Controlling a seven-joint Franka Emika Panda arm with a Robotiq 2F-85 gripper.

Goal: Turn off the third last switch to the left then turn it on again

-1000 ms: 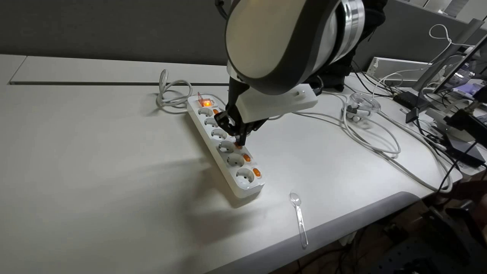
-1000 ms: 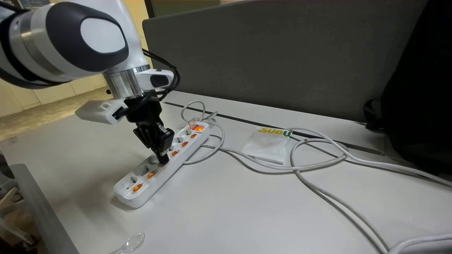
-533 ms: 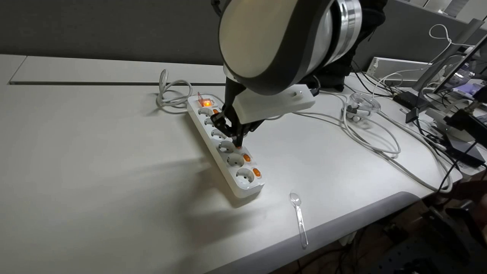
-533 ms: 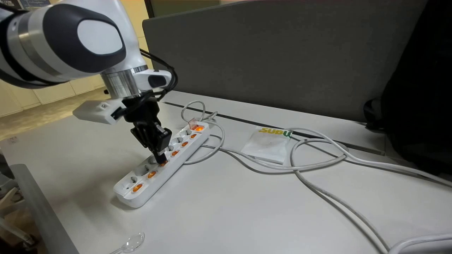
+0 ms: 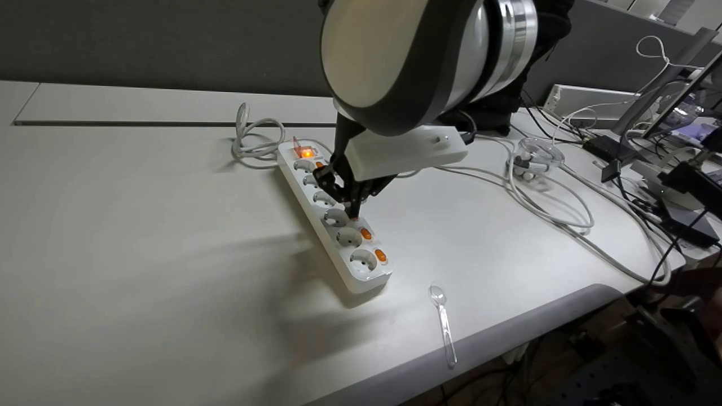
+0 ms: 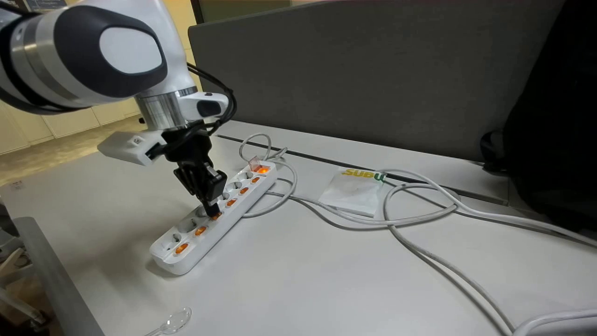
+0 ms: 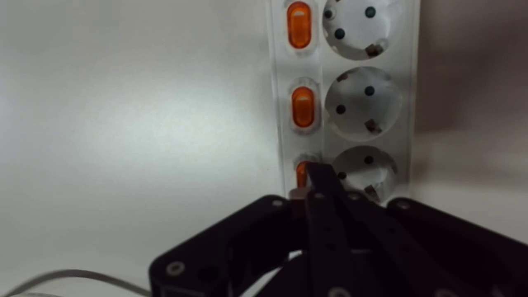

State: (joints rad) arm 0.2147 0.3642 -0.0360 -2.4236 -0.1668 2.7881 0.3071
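Note:
A white power strip (image 5: pixel 369 277) with a row of orange switches lies on the table, also in an exterior view (image 6: pixel 191 261) and the wrist view (image 7: pixel 299 66). The third switch (image 6: pixel 215 216) from its near end is partly covered by my gripper (image 6: pixel 212 209). In the wrist view, the left part of that switch (image 7: pixel 301 175) shows beside my gripper (image 7: pixel 319 177). My gripper is shut and empty, its tips at or just above the switch; contact is unclear. The two end switches (image 5: pixel 366 233) are uncovered. The main switch (image 6: pixel 263 170) at the far end glows.
A clear plastic spoon (image 5: pixel 443 324) lies near the table's front edge. Grey cables (image 6: pixel 419 219) and a white paper bag (image 6: pixel 352 191) lie beyond the strip. A grey partition (image 6: pixel 373 84) stands behind the table.
My gripper has shifted slightly sideways, leftward in both exterior views, so more of the third switch shows in an exterior view. It has barely moved in the last half second.

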